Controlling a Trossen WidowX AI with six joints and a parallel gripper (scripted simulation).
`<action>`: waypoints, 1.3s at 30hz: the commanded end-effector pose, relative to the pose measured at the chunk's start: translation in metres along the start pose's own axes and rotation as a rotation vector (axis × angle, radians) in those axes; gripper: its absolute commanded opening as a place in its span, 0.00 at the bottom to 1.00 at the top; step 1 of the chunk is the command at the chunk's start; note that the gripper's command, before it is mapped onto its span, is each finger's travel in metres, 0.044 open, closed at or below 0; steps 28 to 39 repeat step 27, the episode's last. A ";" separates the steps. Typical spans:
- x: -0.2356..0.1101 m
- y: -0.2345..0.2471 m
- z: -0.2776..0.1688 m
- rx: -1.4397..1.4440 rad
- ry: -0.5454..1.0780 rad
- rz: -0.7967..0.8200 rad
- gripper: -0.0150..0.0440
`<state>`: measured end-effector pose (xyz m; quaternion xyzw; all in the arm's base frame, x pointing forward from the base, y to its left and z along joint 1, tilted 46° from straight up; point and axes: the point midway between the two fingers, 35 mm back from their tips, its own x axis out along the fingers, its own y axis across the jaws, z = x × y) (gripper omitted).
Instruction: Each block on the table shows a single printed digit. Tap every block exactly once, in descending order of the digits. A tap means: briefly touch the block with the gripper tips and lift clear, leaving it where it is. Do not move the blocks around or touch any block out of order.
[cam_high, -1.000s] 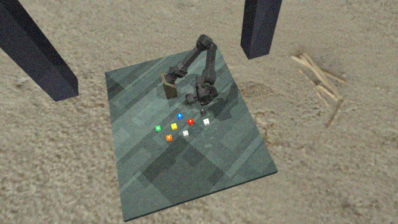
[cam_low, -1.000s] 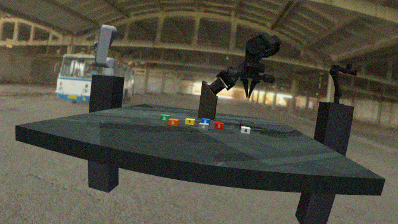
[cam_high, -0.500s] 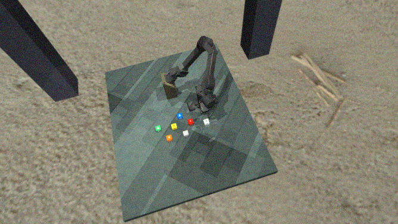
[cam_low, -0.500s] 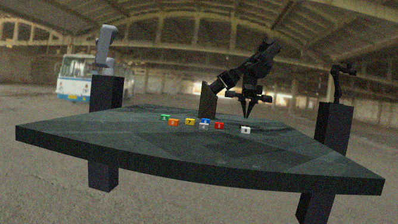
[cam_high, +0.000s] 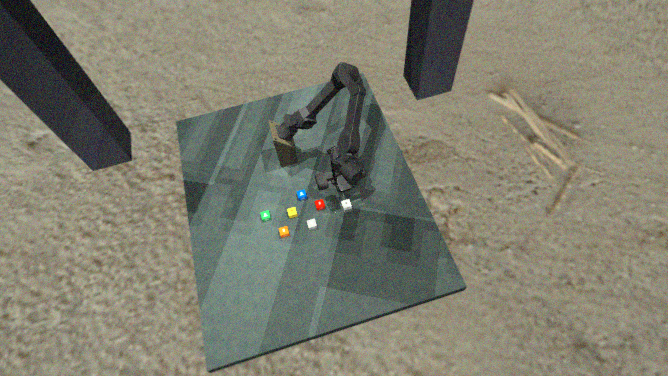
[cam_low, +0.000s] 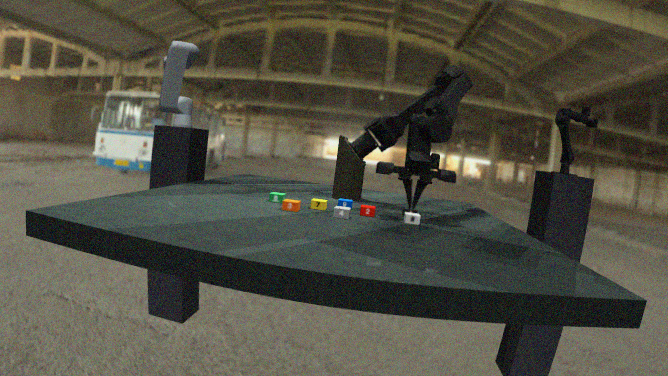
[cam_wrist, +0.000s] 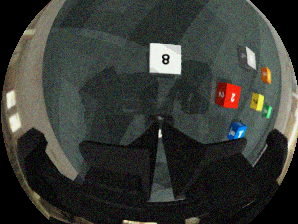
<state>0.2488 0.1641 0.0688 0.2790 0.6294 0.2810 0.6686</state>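
Several small blocks lie on the dark table (cam_high: 300, 300) (cam_low: 250, 260). A white block with an 8 (cam_high: 346, 204) (cam_low: 411, 217) (cam_wrist: 164, 58) lies at the right end. To its left are a red block with a 2 (cam_high: 320, 204) (cam_low: 367, 210) (cam_wrist: 228, 94), a blue block (cam_high: 301, 195) (cam_low: 345, 202) (cam_wrist: 234, 131), a second white block (cam_high: 311, 223) (cam_low: 341, 212) (cam_wrist: 248, 56), a yellow 7 (cam_high: 292, 212) (cam_low: 318, 203) (cam_wrist: 257, 102), an orange block (cam_high: 284, 231) (cam_low: 291, 205) (cam_wrist: 266, 75) and a green block (cam_high: 265, 215) (cam_low: 277, 197) (cam_wrist: 268, 112). My gripper (cam_low: 413, 209) (cam_wrist: 160, 125) is shut and empty. It points down, with its tips just behind the white 8 block.
The arm's base wedge (cam_high: 285, 145) (cam_low: 347, 175) stands behind the blocks. Dark pillars (cam_low: 177, 155) (cam_low: 560, 210) rise at the table's back left and right corners. The table's edges lie well away from the blocks.
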 end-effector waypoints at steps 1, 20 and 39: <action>0.006 -0.002 -0.003 0.008 0.008 -0.006 0.29; -0.095 0.037 -0.001 0.007 0.008 -0.010 0.60; -0.104 0.042 -0.003 0.008 0.008 -0.010 0.87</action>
